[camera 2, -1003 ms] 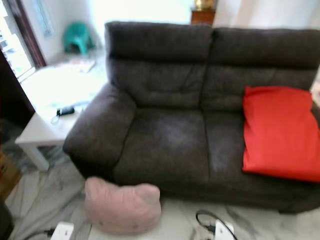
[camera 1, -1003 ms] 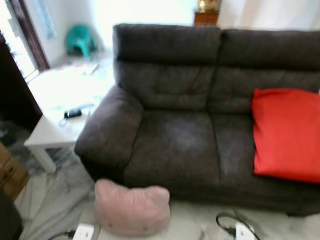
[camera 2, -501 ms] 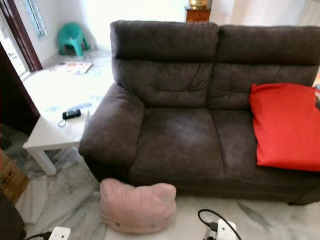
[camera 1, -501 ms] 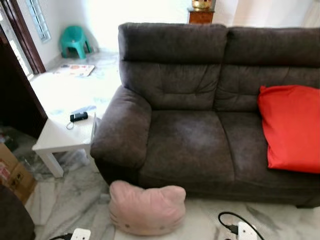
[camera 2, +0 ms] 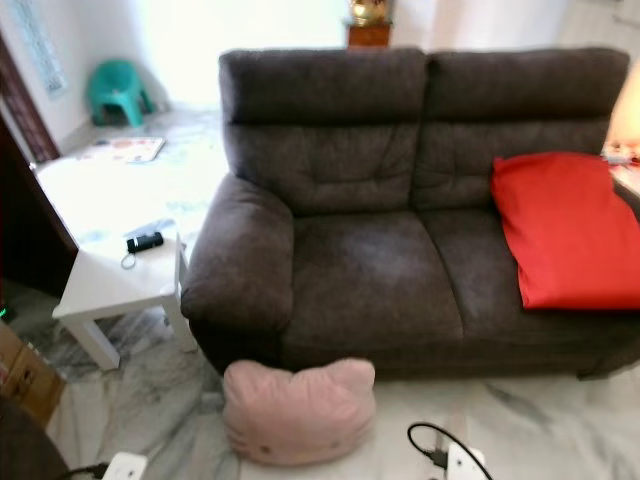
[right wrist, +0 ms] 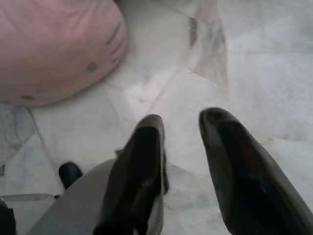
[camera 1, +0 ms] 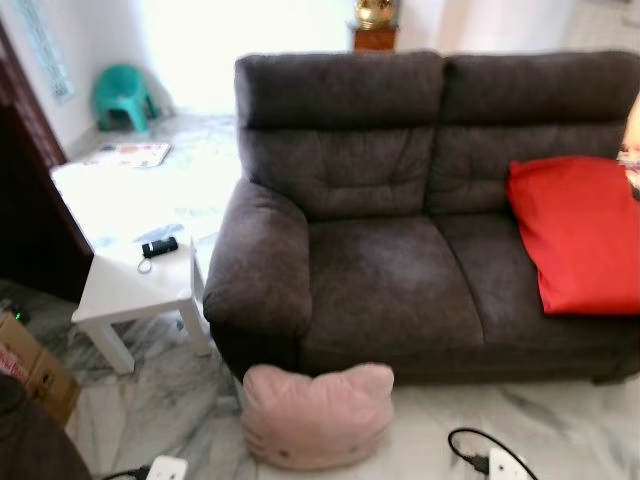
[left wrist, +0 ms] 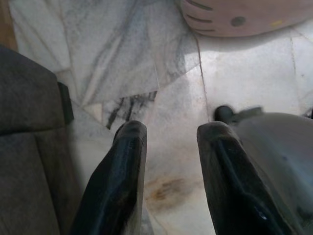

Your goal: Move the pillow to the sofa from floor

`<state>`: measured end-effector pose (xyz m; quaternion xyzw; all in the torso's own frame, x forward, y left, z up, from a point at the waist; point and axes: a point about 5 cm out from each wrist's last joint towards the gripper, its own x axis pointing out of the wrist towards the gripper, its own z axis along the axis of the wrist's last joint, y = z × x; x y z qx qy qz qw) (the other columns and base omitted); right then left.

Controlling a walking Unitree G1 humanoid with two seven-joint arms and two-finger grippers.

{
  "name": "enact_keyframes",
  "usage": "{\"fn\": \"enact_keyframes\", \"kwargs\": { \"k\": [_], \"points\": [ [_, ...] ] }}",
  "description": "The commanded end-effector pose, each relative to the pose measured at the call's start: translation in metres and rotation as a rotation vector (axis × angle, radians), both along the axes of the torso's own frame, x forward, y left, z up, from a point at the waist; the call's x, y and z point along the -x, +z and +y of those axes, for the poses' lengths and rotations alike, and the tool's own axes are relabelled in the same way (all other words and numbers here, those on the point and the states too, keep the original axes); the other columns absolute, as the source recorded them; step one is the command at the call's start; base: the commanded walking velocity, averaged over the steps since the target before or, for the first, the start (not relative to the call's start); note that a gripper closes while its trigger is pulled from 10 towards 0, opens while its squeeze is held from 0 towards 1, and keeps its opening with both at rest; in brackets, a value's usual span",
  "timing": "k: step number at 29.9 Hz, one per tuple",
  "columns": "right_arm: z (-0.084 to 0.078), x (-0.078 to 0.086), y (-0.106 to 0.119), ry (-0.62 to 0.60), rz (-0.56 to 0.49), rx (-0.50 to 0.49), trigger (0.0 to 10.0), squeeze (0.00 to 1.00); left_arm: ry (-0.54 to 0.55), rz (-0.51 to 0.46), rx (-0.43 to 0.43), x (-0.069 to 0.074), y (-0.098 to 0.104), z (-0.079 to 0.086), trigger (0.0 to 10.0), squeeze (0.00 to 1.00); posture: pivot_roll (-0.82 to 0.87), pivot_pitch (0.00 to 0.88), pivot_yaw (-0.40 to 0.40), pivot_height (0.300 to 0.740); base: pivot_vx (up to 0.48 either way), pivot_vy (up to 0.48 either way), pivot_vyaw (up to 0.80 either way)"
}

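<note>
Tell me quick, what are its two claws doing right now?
Left tool: open, holding nothing, above the marble floor.
Right tool: open, holding nothing, near the pink cat-face pillow.

Both head views look forward and down from standing height at the sofa (camera 1: 420, 250), set back from it, and share nearly the same scene; each wrist view looks down along its own fingers, close above the marble floor (left wrist: 244, 73); all four catch the pink pillow (camera 2: 298, 410).

A red cushion (camera 1: 575, 235), a white side table (camera 1: 125, 290), a teal stool (camera 1: 123, 97).
</note>
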<state>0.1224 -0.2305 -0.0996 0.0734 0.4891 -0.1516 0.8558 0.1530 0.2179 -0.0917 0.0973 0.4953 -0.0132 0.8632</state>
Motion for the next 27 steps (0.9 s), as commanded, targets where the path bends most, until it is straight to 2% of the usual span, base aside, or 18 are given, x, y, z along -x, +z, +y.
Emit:
{"fn": "enact_keyframes", "kwargs": {
  "k": [1, 21, 27],
  "points": [
    [0.01, -0.015, 0.003, 0.013, -0.038, -0.017, 10.0, 0.0, 0.002, 0.002, -0.021, -0.001, 0.001, 0.006, 10.0, 0.0, -0.03, 0.0, 0.014, 0.74, 0.0, 0.0, 0.0],
    [0.017, -0.019, 0.003, 0.056, -0.038, -0.021, 10.0, 0.0, 0.023, -0.034, -0.028, -0.01, 0.004, 0.003, 10.0, 0.0, -0.03, 0.0, 0.011, 0.74, 0.0, 0.0, 0.0],
    [0.021, -0.018, 0.002, 0.052, -0.042, -0.034, 10.0, 0.0, 0.025, -0.047, -0.03, -0.013, 0.006, 0.003, 10.0, 0.0, -0.03, 0.0, 0.012, 0.74, 0.0, 0.0, 0.76]
  ]
}}
